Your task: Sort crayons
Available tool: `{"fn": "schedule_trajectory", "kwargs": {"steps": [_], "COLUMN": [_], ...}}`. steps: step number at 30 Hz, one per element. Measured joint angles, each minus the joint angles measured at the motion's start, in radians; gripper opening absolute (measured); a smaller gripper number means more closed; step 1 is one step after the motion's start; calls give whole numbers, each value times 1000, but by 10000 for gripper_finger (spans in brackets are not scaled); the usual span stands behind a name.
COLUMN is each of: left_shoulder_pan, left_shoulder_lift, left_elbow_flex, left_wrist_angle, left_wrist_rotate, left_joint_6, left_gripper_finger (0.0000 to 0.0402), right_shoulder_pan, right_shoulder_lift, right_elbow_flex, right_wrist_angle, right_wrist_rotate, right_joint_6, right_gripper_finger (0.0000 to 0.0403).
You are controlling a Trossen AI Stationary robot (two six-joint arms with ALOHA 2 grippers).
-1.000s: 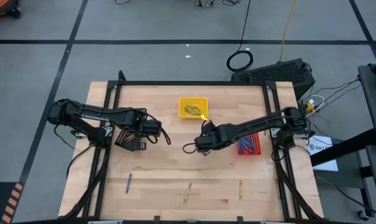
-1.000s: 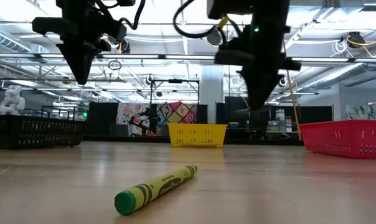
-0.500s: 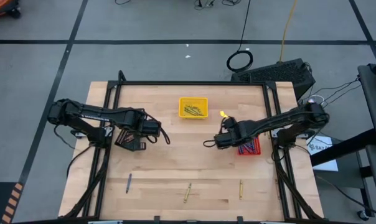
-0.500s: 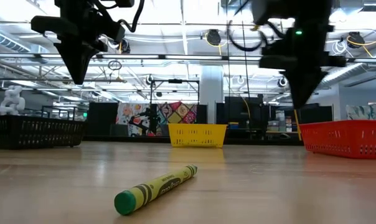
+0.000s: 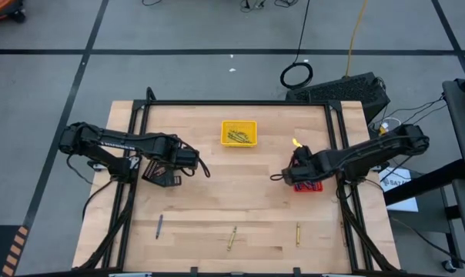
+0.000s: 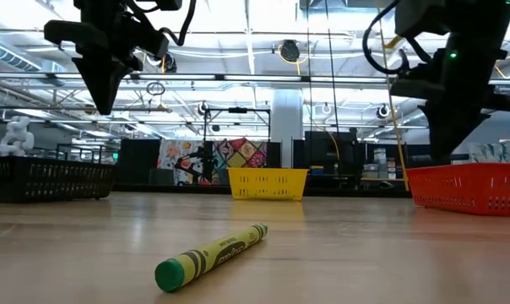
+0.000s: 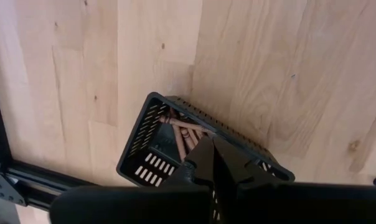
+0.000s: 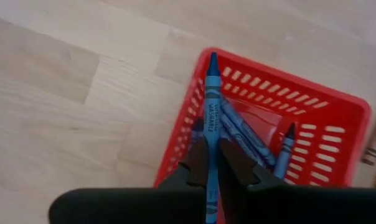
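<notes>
Three loose crayons lie along the tabletop's [image 5: 217,196] six o'clock edge: a dark one [image 5: 158,225] toward seven, a yellow-green one [image 5: 232,238] at six, another yellow one [image 5: 297,233] toward five. Our right pincer [image 8: 211,163], clamped on a blue crayon [image 8: 210,106], hangs over the red tray [image 8: 337,112] at three o'clock, where other blue crayons lie. We judge the drop is the step in hand; next we part the fingers. Our left pincer [image 7: 211,163], pressed together and empty, waits over the black tray [image 7: 141,134] at nine.
</notes>
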Motion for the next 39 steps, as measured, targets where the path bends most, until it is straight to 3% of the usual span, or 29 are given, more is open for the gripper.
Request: {"fn": "schedule_trajectory", "kwargs": {"steps": [18, 30, 39], "left_shoulder_pan": [0, 0, 0], "left_shoulder_lift": [0, 0, 0], "left_elbow_flex": [0, 0, 0], "left_wrist_angle": [43, 79, 81], "left_wrist_rotate": [0, 0, 0], "left_joint_6": [-1, 0, 9], "left_gripper_finger": [0, 0, 0], "right_shoulder_pan": [59, 59, 59], "right_shoulder_lift": [-1, 0, 0], "right_elbow_flex": [-3, -128, -130], "right_wrist_angle": [-60, 43, 49], "right_wrist_rotate": [-53, -118, -152], "right_joint_6": [27, 78, -56], "right_gripper_finger": [0, 0, 7]}}
